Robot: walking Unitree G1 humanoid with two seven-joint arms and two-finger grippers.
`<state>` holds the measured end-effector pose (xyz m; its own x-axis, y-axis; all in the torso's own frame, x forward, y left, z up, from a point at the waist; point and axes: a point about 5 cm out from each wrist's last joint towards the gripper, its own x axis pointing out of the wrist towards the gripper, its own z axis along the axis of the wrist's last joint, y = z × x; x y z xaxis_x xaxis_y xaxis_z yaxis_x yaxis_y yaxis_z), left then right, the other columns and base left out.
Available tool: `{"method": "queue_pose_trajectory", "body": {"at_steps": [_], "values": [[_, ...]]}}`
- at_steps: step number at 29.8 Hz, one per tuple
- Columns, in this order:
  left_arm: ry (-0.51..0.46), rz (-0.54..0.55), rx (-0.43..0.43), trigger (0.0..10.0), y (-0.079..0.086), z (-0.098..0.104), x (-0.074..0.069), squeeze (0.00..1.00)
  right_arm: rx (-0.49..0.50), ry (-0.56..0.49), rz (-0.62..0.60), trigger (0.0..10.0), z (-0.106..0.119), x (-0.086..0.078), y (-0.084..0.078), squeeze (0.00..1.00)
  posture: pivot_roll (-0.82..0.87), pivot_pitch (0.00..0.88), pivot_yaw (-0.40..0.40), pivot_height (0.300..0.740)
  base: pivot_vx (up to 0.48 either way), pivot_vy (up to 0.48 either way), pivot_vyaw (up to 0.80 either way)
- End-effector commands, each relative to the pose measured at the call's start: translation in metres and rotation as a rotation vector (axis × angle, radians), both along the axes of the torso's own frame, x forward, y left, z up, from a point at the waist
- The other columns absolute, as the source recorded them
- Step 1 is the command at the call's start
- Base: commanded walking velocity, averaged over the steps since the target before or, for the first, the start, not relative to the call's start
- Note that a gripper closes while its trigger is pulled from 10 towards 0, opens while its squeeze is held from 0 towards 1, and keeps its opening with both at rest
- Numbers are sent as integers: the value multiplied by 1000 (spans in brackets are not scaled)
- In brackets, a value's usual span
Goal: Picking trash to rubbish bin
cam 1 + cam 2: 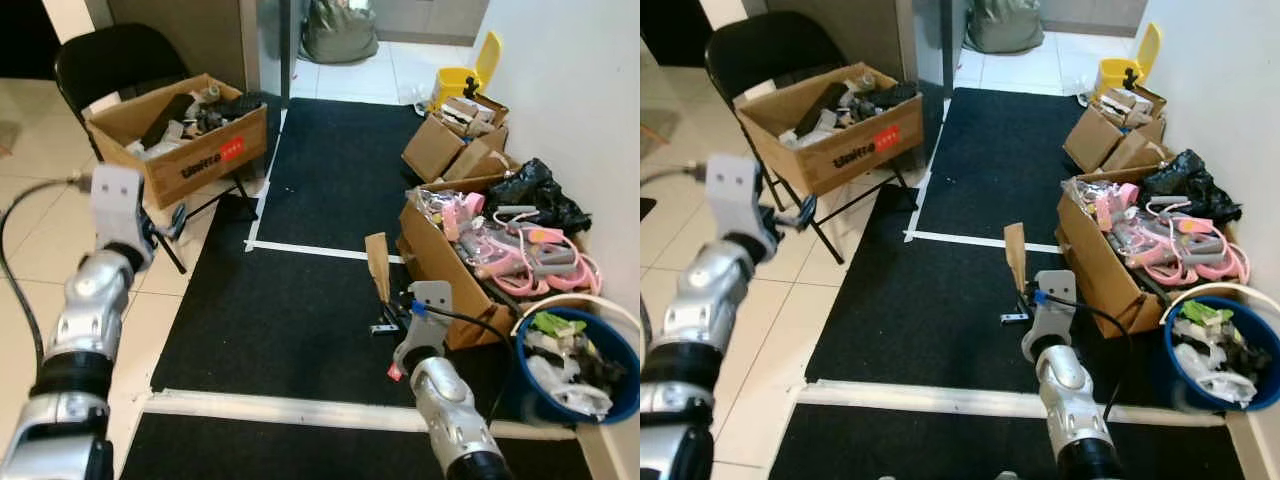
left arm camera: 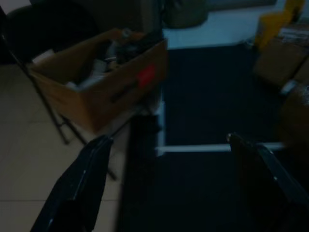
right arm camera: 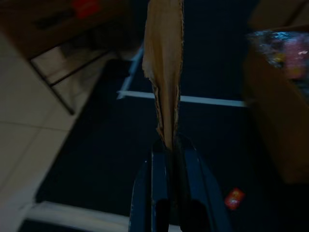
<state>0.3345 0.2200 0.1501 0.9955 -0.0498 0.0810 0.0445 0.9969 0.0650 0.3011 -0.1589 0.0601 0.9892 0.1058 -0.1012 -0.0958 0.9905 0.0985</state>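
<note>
My right gripper [image 3: 166,145] is shut on the lower end of a torn brown cardboard strip [image 1: 378,262], which stands upright above the black carpet [image 1: 300,310]. The strip also rises from between the fingers in the right wrist view as the cardboard strip [image 3: 164,63]. A blue rubbish bin [image 1: 528,385] with a white rim stands to the right of that arm, holding several pieces of trash. A small red scrap [image 3: 234,197] lies on the carpet beside the gripper. My left gripper [image 2: 166,164] is open, held up at the left in front of the chair.
A cardboard box of dark parts [image 1: 180,130] rests on a black folding chair [image 1: 110,55]. An open box of pink items [image 1: 480,250], a black bag [image 1: 540,190], more boxes [image 1: 455,140] and a yellow bin [image 1: 465,75] line the right wall. White tape [image 1: 300,248] crosses the carpet.
</note>
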Motion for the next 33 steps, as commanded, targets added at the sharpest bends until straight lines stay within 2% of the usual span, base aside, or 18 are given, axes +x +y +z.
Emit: {"method": "queue_pose_trajectory", "body": {"at_steps": [1, 2, 4, 5, 7, 17, 22, 33], "values": [[97, -2, -37, 10000, -10, -28, -16, 0, 1, 12, 13, 10000, -2, -3, 4, 0, 58, 160, 10, 740, 277, 0, 0], [97, -2, -37, 10000, -10, -28, -16, 0, 1, 12, 13, 10000, -2, -3, 4, 0, 58, 160, 10, 740, 277, 0, 0], [154, 20, -14, 10000, -15, -53, -39, 0, 5, 20, 9, 10000, -5, -8, 5, 0, 58, 164, 4, 740, 277, 0, 0], [154, 20, -14, 10000, -15, -53, -39, 0, 5, 20, 9, 10000, -5, -8, 5, 0, 58, 164, 4, 740, 274, 0, 0], [189, 80, -30, 10000, -10, -66, -54, 0, 3, 34, 13, 10000, -9, -12, 5, 0, 59, 170, 2, 740, 272, 0, 0], [185, 94, -49, 10000, -11, -66, -60, 0, 5, 39, 25, 10000, -11, -13, 6, 0, 73, 167, -4, 740, 271, 0, 0], [144, 48, -61, 10000, -29, -48, -53, 0, 7, 7, 20, 10000, 1, -5, 6, 0, 57, 170, -10, 740, 295, 0, 0], [128, 53, -60, 10000, -33, -40, -49, 0, 10, 1, 16, 10000, 2, -4, 5, 0, 62, 168, 2, 740, 325, 0, 0]]}}
